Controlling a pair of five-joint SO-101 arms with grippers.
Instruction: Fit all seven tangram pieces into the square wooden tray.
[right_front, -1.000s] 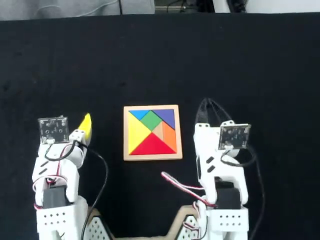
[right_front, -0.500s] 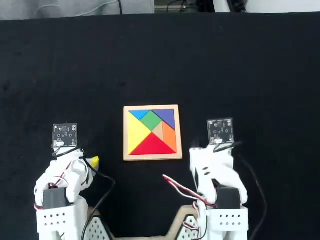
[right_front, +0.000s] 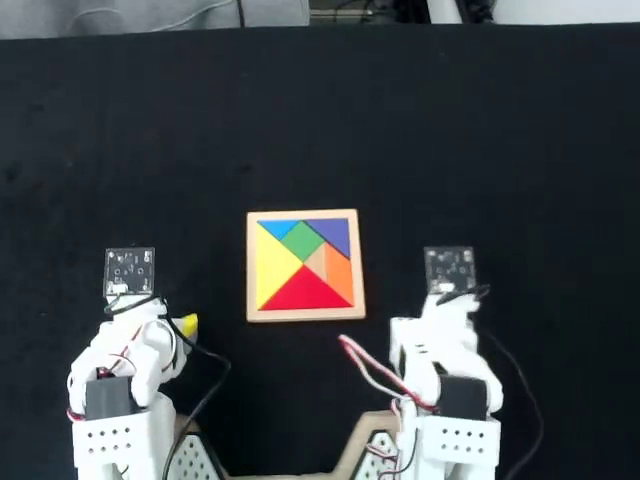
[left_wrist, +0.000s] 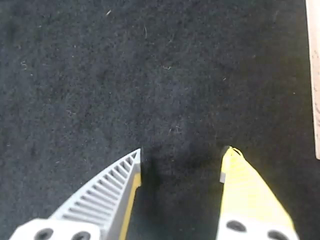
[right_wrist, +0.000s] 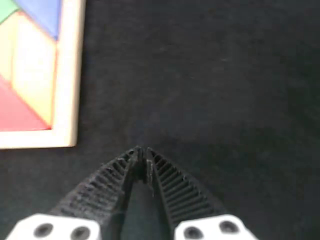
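Tray (right_front: 252, 300) holding seven pieces (right_front: 300, 290) sits on table (right_front: 450, 120) between the hands, left hand (left_wrist: 182, 155) spread apart and empty, right hand (right_wrist: 143, 150) pressed together.

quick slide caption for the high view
Seven pieces fill the tray; left arm and right arm sit folded either side.

Seven pieces (right_front: 300, 265) fill the tray (right_front: 305, 316) (left arm (right_front: 125, 350), right arm (right_front: 445, 350) flanking).
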